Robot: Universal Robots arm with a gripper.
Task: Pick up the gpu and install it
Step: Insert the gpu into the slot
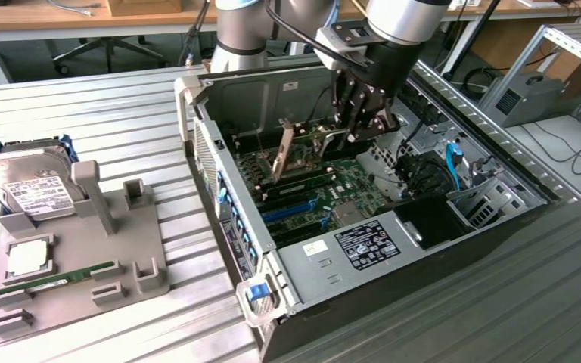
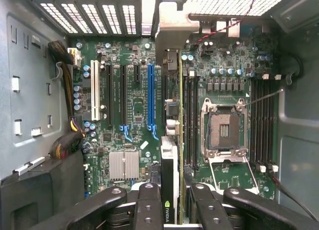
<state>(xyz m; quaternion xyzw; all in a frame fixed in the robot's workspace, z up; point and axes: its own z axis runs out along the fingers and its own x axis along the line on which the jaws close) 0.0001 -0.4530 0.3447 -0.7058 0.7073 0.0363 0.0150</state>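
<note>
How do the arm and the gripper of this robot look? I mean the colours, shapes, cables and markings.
The arm is made of round silver-grey tubes with smooth joints. A thin black cable runs alongside it. The gripper is black metal, built of linked bars, and its fingers show round pivot pins. I can see no markings on them.

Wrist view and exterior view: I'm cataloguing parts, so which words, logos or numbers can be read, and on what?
No words read clearly.
gpu, held in the gripper: small green logo, lettering too small.
White label on the hard drive: print too small.
Black sticker inside the computer case: too small.
</note>
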